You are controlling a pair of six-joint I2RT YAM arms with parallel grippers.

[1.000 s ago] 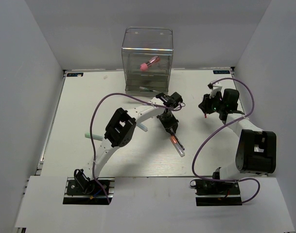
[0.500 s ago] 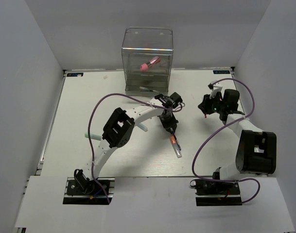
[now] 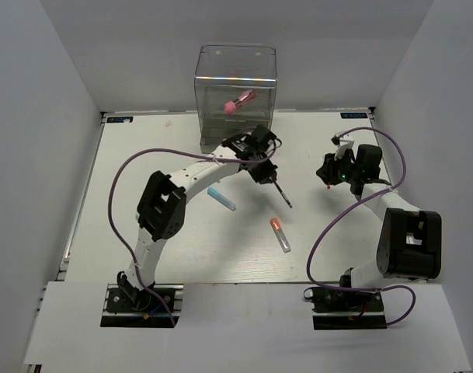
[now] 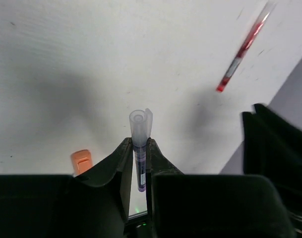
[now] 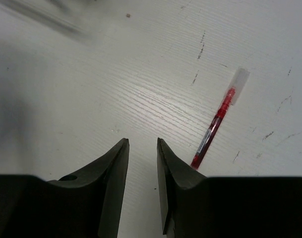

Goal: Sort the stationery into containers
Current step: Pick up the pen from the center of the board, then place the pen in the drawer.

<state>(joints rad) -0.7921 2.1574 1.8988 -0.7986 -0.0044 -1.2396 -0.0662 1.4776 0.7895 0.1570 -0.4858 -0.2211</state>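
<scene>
1. The thin dark pen (image 4: 140,168) is pinched between the nearly closed fingers of the left gripper (image 4: 139,145), with its clear cap sticking out beyond the tips. In the top view it hangs slanted above the table (image 3: 143,171), just in front of the clear plastic drawer box (image 3: 236,85).
2. The step in hand is judged to be the carry to the box. The clamp should be kept firm, since the pen seems to be held near one end and could pivot. The long free end should be kept off the box wall and lined up with an opening before release.
3. The right gripper (image 5: 142,148) is partly open with nothing between its fingers, above the table beside a red pen (image 5: 213,130).
4. A pink-red tube (image 3: 238,102) is seen inside the box. The orange-tipped clear pen (image 3: 279,233) and the blue-capped white marker (image 3: 220,198) lie on the table.
5. Compared with a second earlier, the left gripper has been raised from beside the orange-tipped clear pen and swung toward the box. The dark pen has been taken off the table, and the marker, then under the arm, has been uncovered. The right arm is unchanged.
</scene>
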